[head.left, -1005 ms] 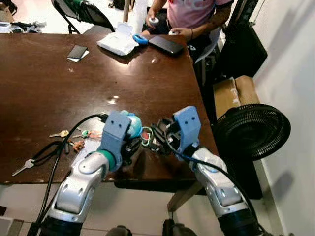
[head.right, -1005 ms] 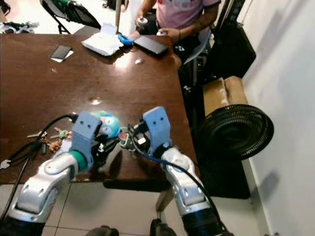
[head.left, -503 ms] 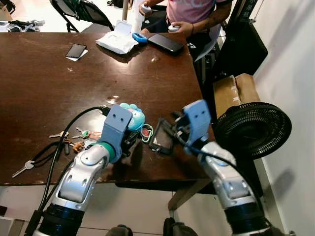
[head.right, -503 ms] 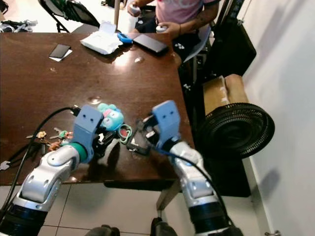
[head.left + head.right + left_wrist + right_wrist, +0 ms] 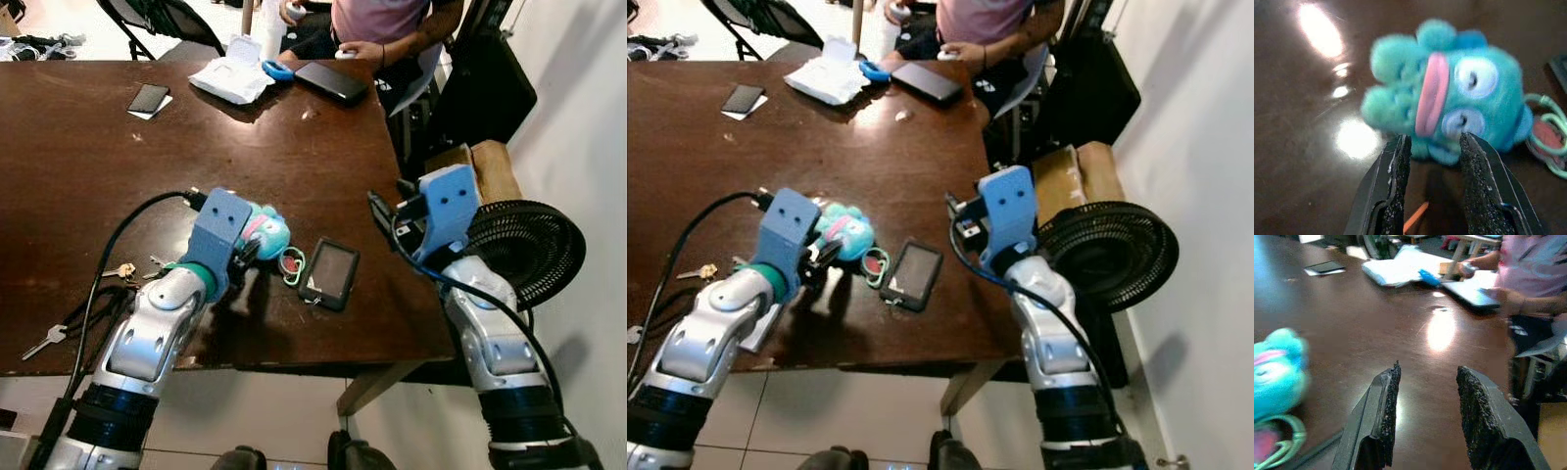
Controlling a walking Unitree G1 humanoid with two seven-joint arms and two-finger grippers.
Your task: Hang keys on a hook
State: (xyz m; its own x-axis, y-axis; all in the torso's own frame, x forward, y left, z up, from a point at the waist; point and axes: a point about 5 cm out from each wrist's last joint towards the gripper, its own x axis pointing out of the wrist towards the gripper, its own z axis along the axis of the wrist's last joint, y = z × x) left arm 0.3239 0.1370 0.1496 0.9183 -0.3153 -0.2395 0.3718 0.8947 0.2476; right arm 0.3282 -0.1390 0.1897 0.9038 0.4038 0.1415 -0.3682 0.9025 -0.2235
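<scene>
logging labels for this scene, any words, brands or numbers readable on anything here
None can be read.
The dark card holder by the plush keychain shows no legible print.
The phone and the tablet on the table have dark, blank faces.

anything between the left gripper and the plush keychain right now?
Nothing visible. In the left wrist view the left gripper is open, aimed straight at the fluffy turquoise plush keychain on the dark brown wooden table, with only bare tabletop in the gap. The black rectangular phone-like device lies beside the plush, off that line.
</scene>
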